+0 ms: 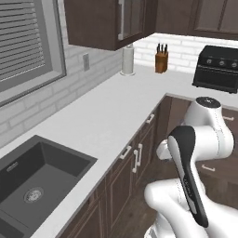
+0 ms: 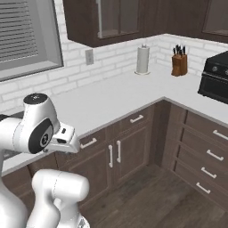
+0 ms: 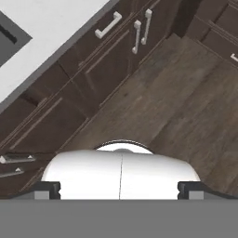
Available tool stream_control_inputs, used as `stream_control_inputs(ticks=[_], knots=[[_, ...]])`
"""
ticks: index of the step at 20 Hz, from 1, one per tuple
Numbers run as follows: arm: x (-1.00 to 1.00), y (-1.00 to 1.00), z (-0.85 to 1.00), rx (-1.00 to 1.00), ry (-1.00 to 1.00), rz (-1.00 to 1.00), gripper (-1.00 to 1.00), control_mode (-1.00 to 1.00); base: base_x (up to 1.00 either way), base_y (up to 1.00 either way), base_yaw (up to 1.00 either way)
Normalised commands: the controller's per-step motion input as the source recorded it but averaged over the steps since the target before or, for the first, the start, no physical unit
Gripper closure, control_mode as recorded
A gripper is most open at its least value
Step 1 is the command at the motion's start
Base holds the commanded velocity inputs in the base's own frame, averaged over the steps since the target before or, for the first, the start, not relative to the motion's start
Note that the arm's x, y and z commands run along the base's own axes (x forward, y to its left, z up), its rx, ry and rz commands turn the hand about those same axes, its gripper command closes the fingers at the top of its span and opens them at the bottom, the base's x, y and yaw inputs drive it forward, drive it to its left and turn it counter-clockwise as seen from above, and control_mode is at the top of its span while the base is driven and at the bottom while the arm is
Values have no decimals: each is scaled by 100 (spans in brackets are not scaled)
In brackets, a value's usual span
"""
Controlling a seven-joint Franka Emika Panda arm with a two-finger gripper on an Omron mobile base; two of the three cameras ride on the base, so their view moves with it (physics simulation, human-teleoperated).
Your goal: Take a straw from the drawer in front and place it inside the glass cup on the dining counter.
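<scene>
Under the smooth white worktop [image 2: 120, 95], the panelled dark-brown drawer [image 2: 133, 120] with its silver bar handle [image 2: 136, 119] sits closed; hand view adds planked wood floor [image 3: 186, 97]; left base view adds the dark sink [image 1: 32, 181]; gripper [image 3: 120, 190] fingertips look spread apart.

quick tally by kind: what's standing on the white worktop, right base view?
Paper towel roll: 1
Knife block: 1
Black countertop oven: 1
Total: 3, all along the back of the white worktop.
</scene>
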Motion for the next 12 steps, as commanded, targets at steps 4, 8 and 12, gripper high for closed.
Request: stream_control_inputs(ticks=[4,8,12], knots=[[9,-4,0,1,-3,-28,-100,-100,0,0,0],[54,-45,-6,17,-1,-6,-100,-100,0,0,0],[78,-56,0,27,2,0,-100,-100,0,0,0]])
